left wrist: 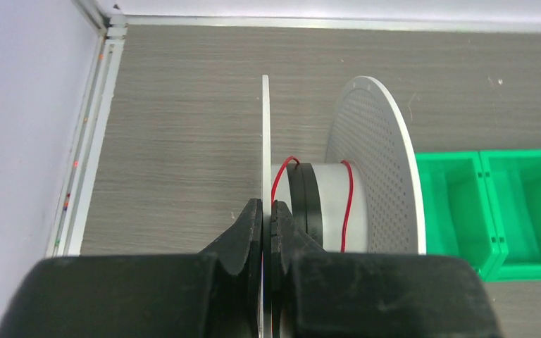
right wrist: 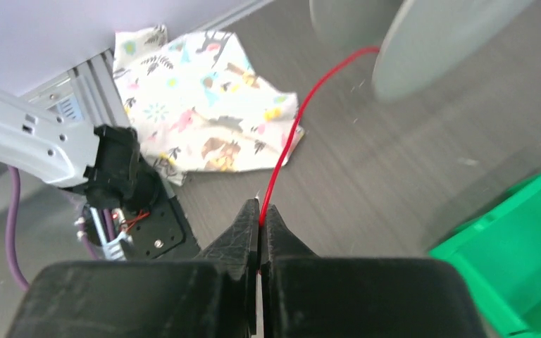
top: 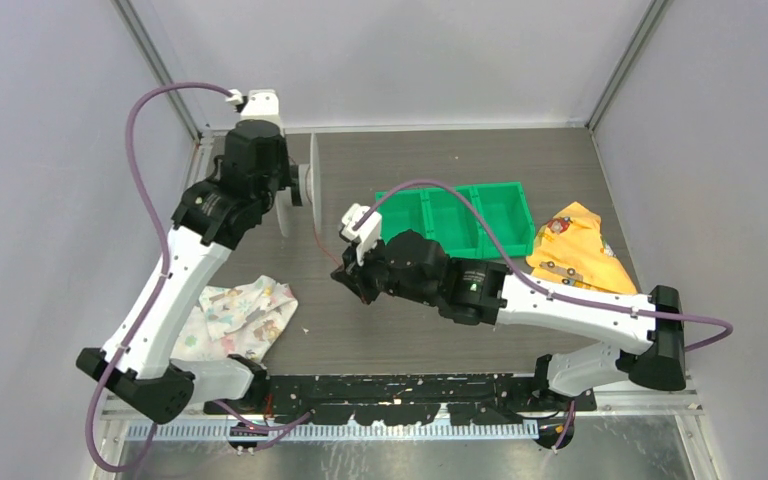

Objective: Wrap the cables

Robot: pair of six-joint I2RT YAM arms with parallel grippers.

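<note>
1. Red cable [right wrist: 291, 141] is seen pinched in the closed right gripper [right wrist: 260, 213] from the right wrist and the top; its turns on the spool [left wrist: 377, 169], whose thin flange is clamped by the left gripper [left wrist: 268, 209], only from the left.
2. Grey wood-grain table [top: 540, 160] is enclosed by pale walls [top: 410, 60].
3. Green bins [top: 455, 215] are set near the spool; inside, only green floors are seen.

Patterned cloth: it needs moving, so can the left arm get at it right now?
Probably not yet: the left gripper is shut on the spool flange, and the patterned cloth lies close beside that arm's own base.
</note>
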